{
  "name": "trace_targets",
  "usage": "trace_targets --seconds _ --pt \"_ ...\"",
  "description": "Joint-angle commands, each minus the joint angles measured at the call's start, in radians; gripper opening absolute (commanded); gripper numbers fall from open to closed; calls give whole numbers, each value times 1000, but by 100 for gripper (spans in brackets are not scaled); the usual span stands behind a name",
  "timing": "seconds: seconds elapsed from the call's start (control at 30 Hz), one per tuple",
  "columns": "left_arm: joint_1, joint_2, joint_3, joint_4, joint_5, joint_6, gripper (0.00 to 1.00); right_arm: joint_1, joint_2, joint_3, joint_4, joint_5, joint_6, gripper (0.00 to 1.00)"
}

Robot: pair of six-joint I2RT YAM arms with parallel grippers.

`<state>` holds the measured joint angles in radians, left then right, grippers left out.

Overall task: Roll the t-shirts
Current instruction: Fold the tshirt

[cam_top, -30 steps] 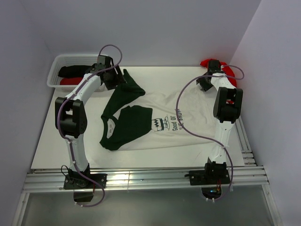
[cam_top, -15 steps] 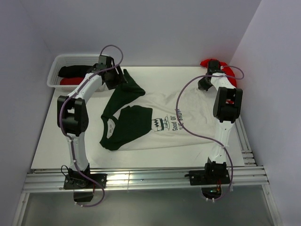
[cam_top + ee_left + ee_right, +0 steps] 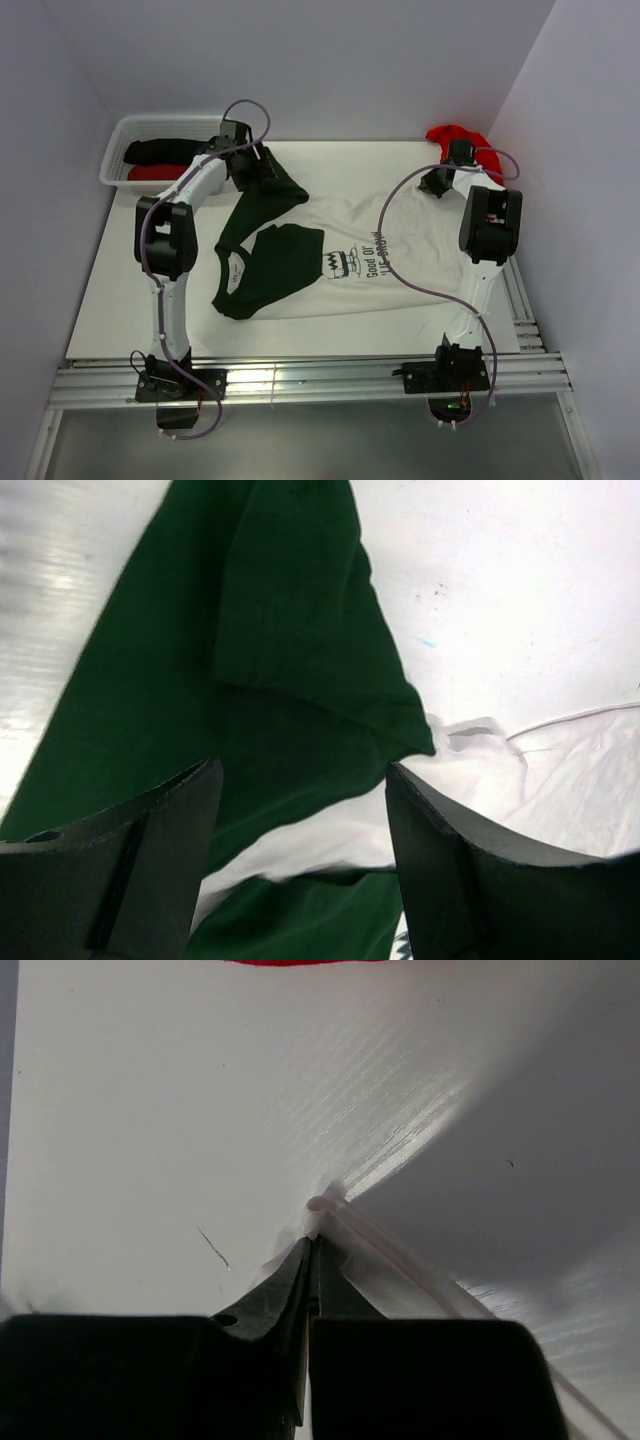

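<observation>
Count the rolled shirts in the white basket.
2: a black roll at the far side of the basket and a red roll just nearer the arms. The left arm overhangs its right end, so another may be hidden.

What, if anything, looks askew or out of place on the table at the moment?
The cream tee lies crooked and rumpled: its far green sleeve is folded on itself, and the near sleeve is flopped across the chest. The red tee sits bunched in the far right corner.
</observation>
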<state>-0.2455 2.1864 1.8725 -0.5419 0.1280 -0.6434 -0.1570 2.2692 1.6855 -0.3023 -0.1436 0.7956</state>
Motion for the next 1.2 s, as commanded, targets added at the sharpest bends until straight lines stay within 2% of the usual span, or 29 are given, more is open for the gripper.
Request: trace_targets --seconds 0.0,0.13,0.4,0.57,0.83,0.87,1.0,1.07,1.17 --pt "-26 36 73 8 -33 -13 71 -19 -27 -36 52 -60 2 0" --pt "-34 113 142 -33 -93 -35 69 -26 -31 -47 65 -71 1 0" --pt "-40 134 143 16 -240 -38 68 -26 -27 -47 74 -91 -10 0" --pt "-40 176 168 43 -235 -30 67 -26 -22 -41 71 -97 -10 0" --pt "-38 257 208 66 -209 -22 44 -27 -23 -46 77 -102 -10 0" --pt "-40 259 209 66 -220 -19 32 -27 -23 -47 78 -105 -10 0" --pt "-43 227 191 94 -257 -6 1 -27 -20 -43 74 -106 -12 0" --pt "-63 193 180 134 -274 13 0 -27 -14 -33 72 -111 -13 0" --pt "-78 177 191 231 -210 -31 0 -27 -11 -27 63 -111 -15 0"
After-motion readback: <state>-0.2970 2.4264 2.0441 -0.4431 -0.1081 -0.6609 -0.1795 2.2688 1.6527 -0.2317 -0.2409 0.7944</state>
